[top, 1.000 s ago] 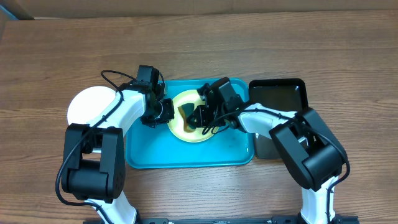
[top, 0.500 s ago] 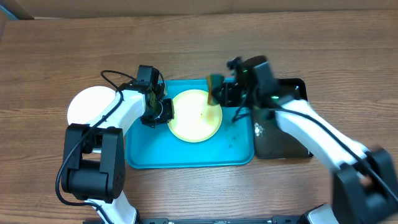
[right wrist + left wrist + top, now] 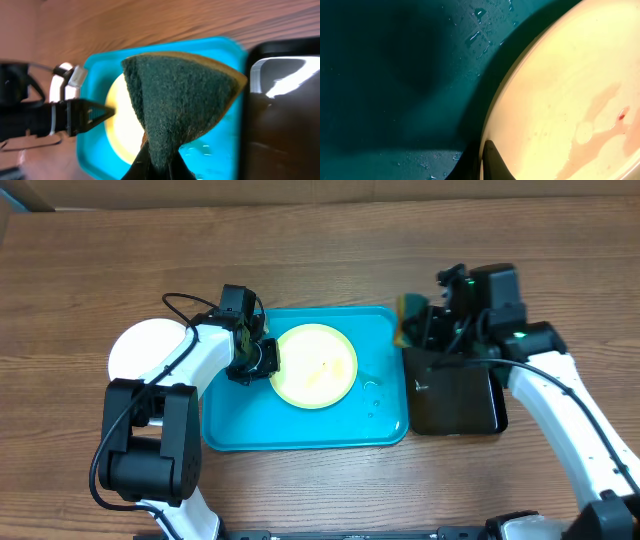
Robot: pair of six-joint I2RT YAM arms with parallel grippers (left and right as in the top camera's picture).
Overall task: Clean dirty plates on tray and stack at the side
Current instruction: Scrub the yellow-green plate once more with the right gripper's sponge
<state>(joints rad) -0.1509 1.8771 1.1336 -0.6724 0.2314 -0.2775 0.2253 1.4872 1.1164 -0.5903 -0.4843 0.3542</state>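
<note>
The pale yellow-green plate (image 3: 315,367) lies in the turquoise tray (image 3: 300,432), with a faint pinkish smear (image 3: 600,110) on it. My left gripper (image 3: 262,358) is shut on the plate's left rim; in the left wrist view one finger (image 3: 492,160) lies over the rim (image 3: 560,75). A white plate (image 3: 140,345) lies on the table left of the tray; I cannot tell if another is under it. My right gripper (image 3: 425,328) is shut on a green sponge (image 3: 405,308), held above the tray's right edge. The sponge (image 3: 180,100) covers the middle of the right wrist view.
A narrow black tray (image 3: 455,400) holding dark water sits against the turquoise tray's right side, under my right arm. Water drops lie on the tray floor (image 3: 372,390). The wooden table (image 3: 320,240) extends behind both trays.
My right gripper has lifted the sponge off the yellow-green plate and moved it right, to the edge of the black tray. The left gripper and the plate have not moved.
</note>
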